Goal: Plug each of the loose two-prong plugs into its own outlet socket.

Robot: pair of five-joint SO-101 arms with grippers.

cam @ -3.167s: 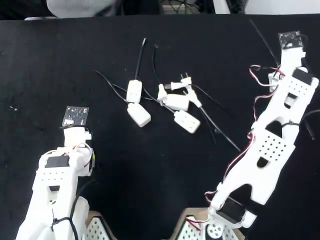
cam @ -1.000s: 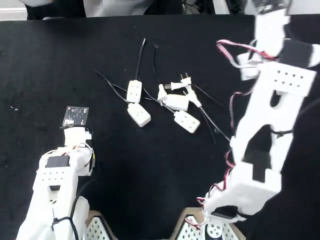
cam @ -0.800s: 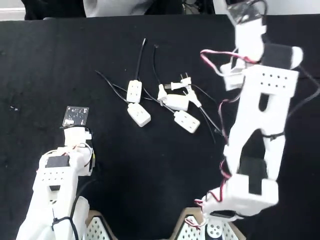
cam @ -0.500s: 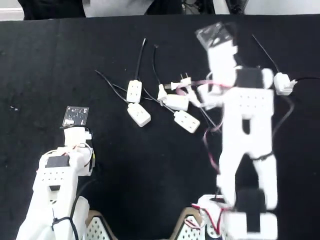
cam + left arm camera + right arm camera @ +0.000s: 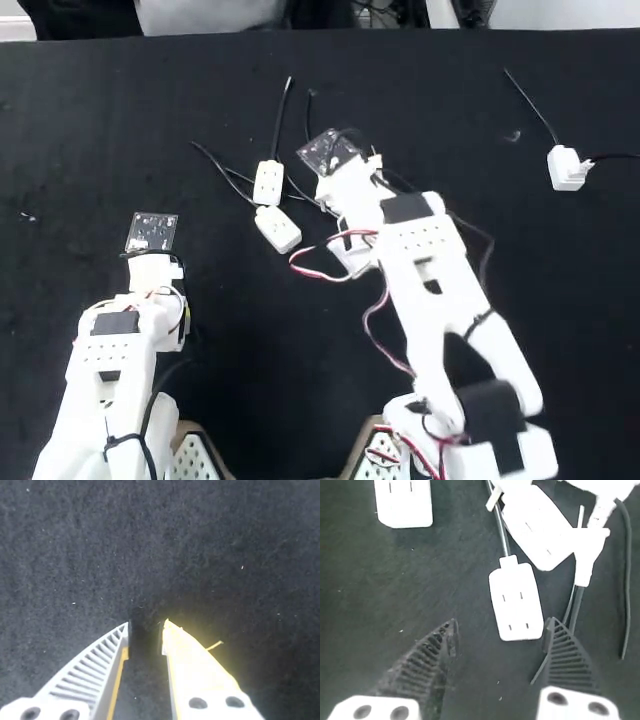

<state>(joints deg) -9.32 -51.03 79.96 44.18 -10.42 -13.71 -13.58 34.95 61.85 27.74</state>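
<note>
My right arm hangs over the middle of the black table, above a cluster of white sockets and plugs. My right gripper is open just above a white two-slot socket, one finger on either side of it. Beside it lie a second socket and a loose two-prong plug with a black cable. Two more sockets lie to the cluster's left. Another white plug rests at the far right. My left gripper sits over bare cloth with only a narrow gap between its fingers and nothing in it.
Thin black cables run from the sockets toward the table's far edge. My left arm stands at the near left. The arm bases sit at the near edge.
My right arm swung from the table's far right side leftward and down over the socket cluster, uncovering the white plug at the far right. The left arm stayed still.
</note>
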